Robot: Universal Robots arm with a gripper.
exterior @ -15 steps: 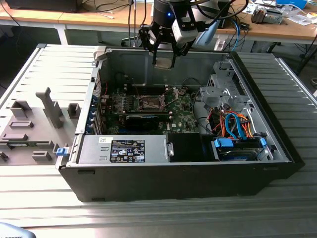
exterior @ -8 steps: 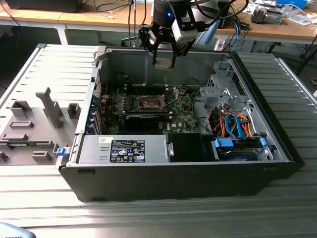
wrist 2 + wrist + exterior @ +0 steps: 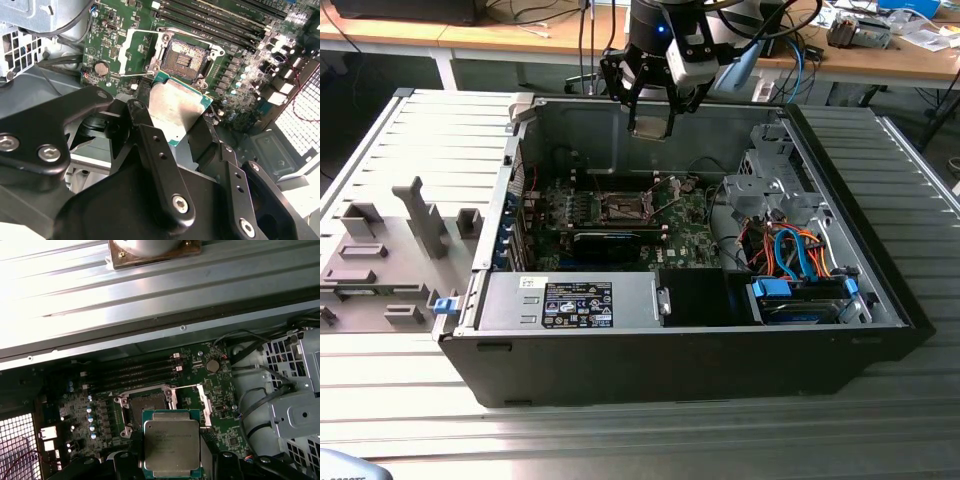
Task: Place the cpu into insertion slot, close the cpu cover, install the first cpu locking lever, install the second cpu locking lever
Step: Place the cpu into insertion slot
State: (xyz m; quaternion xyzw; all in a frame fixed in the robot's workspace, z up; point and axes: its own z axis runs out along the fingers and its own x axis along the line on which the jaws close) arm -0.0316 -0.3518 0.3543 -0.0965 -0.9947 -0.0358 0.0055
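Second wrist view: fingers (image 3: 150, 145) clamp cpu (image 3: 177, 107) edges, insertion slot (image 3: 187, 60) uncovered.

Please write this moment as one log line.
gripper: shut on cpu | cpu: over motherboard, unseated | insertion slot: empty | cpu cover: open

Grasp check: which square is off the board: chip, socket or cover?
The cpu, held in the gripper clear of the motherboard; insertion slot and cpu cover sit on it.

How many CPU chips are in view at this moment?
1. The cpu is held in the gripper above the open computer case. The insertion slot is empty. Another chip could be hidden elsewhere in the case.
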